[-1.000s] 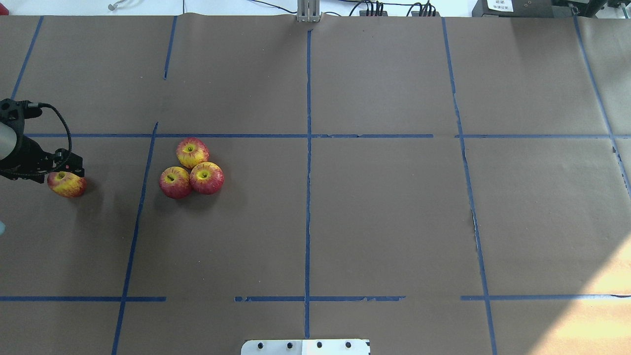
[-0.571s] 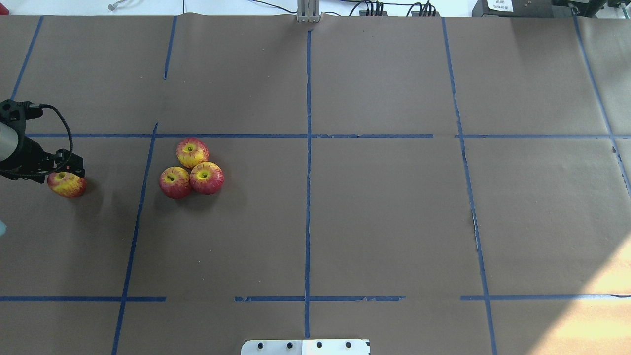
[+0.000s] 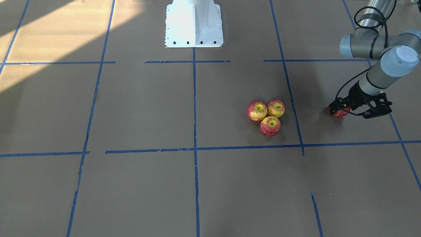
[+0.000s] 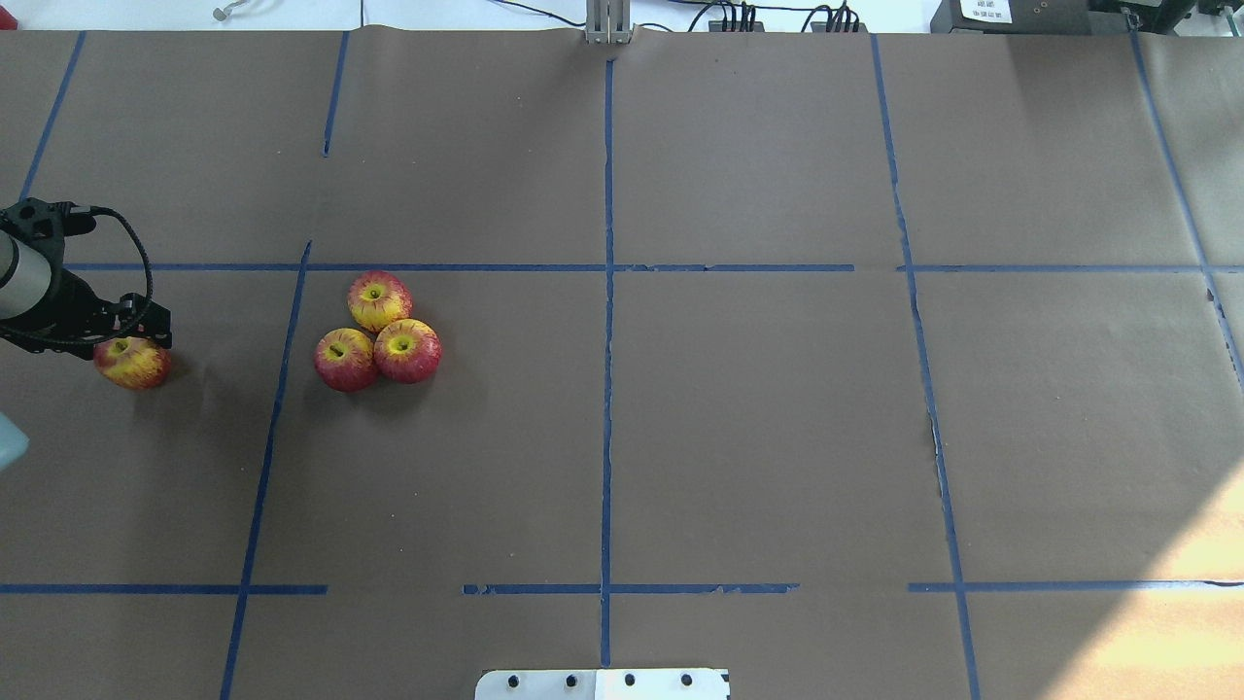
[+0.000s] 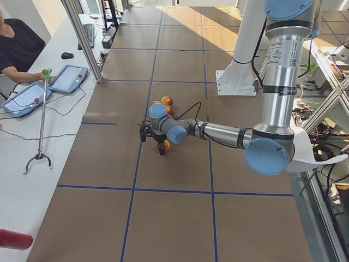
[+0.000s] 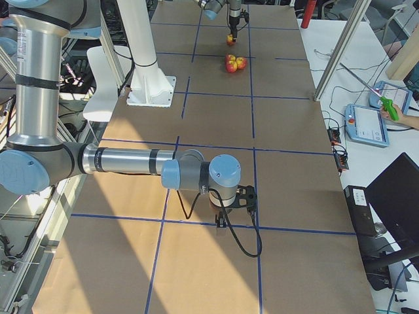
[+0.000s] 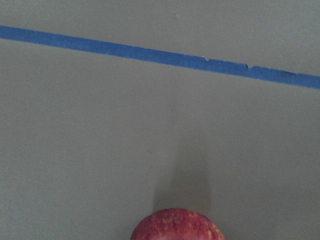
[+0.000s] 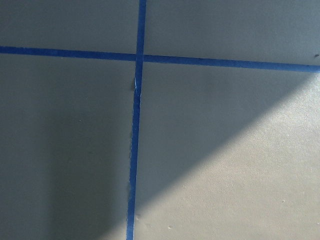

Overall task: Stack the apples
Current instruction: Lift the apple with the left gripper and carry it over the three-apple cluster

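Note:
Three red-and-yellow apples (image 4: 379, 299) (image 4: 345, 360) (image 4: 407, 350) sit touching in a tight triangle on the brown paper; the cluster also shows in the front-facing view (image 3: 270, 126). A fourth apple (image 4: 133, 365) lies alone at the far left, also visible in the front-facing view (image 3: 338, 114). My left gripper (image 4: 131, 340) hangs straight down over it, with the jaws apparently open at its sides. The left wrist view shows only the apple's top (image 7: 177, 226). My right gripper (image 6: 224, 221) shows only in the exterior right view, well above bare paper, and I cannot tell whether it is open or closed.
Blue tape lines (image 4: 607, 292) divide the brown paper. The white robot base (image 3: 193, 23) stands at the table's near edge. In the exterior left view an operator's table (image 5: 32, 125) with tablets and a grabber stick runs along the left side.
My left wrist has shifted slightly down over the lone apple. None of the apples has moved.

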`<act>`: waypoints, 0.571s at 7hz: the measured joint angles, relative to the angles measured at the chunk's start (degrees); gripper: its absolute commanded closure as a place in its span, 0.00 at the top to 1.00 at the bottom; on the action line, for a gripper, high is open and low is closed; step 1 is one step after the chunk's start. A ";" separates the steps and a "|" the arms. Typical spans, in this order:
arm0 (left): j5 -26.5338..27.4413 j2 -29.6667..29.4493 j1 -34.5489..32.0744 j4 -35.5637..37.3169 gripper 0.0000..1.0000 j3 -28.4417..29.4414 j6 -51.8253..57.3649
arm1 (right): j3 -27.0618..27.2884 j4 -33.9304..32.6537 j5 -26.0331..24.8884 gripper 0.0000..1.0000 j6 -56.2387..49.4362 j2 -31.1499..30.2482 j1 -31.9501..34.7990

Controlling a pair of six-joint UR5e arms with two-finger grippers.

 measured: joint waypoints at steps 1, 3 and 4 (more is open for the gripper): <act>0.00 -0.04 0.03 -0.69 0.13 0.58 -0.02 | 0.00 0.00 0.00 1.00 0.00 0.00 0.00; -0.11 -0.05 0.04 -1.16 0.00 -0.37 -0.47 | 0.00 0.02 0.00 1.00 0.00 0.00 0.00; -0.32 0.03 -0.11 -0.74 0.00 -3.74 -1.76 | 0.00 0.06 0.00 1.00 0.00 0.00 0.00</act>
